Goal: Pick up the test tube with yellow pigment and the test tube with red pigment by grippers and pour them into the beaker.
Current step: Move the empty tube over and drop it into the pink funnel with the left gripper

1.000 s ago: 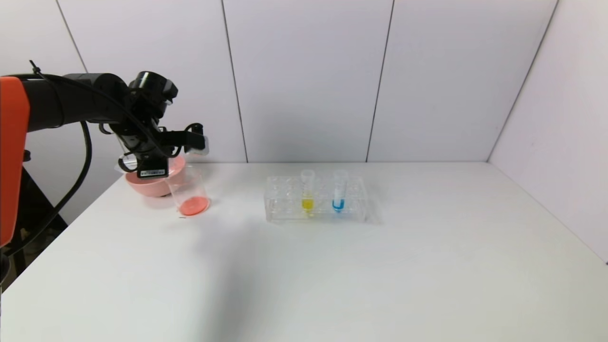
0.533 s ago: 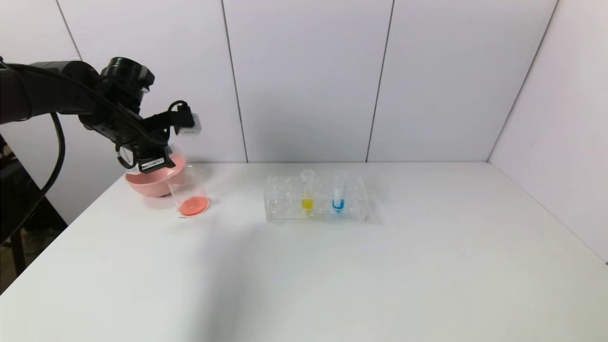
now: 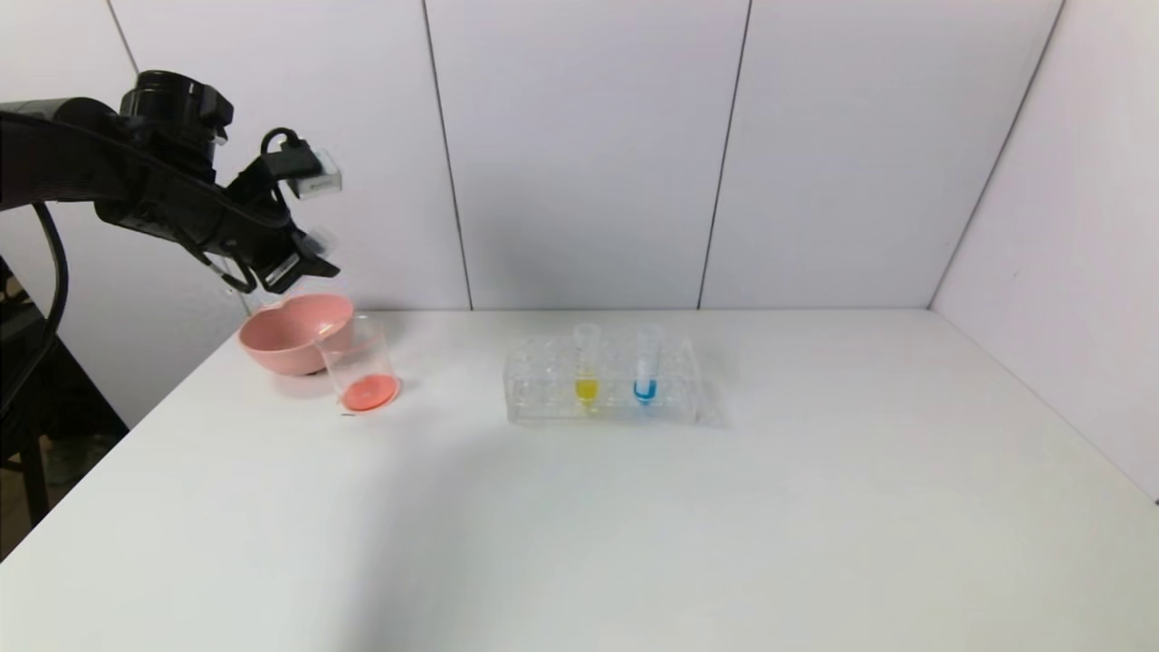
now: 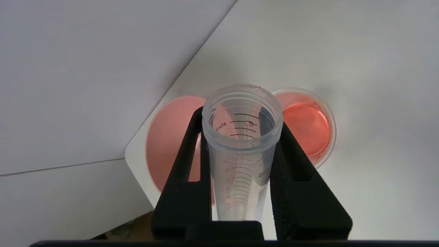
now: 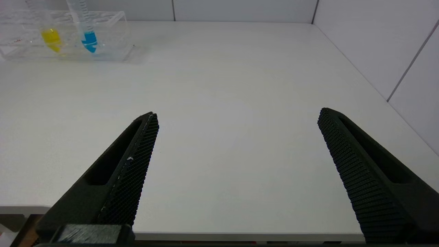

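My left gripper (image 3: 306, 256) hangs high above the pink bowl at the table's back left corner. It is shut on the test tube with red pigment (image 4: 241, 137), a clear graduated tube that looks empty apart from a red speck inside. Its open mouth points up at a tilt, toward the wrist camera. The beaker (image 3: 360, 369) stands beside the bowl with red-orange liquid in its bottom. The test tube with yellow pigment (image 3: 586, 362) stands upright in the clear rack (image 3: 543, 385). My right gripper (image 5: 236, 116) is open and empty, above the table's near edge.
A pink bowl (image 3: 288, 337) touches the beaker's back left side. A blue-tipped tube (image 3: 645, 367) stands in the rack next to the yellow one. The rack also shows in the right wrist view (image 5: 113, 31). White walls close the back and right.
My left arm has risen and turned, with the tube still in its grip. The beaker, bowl and rack have not moved.
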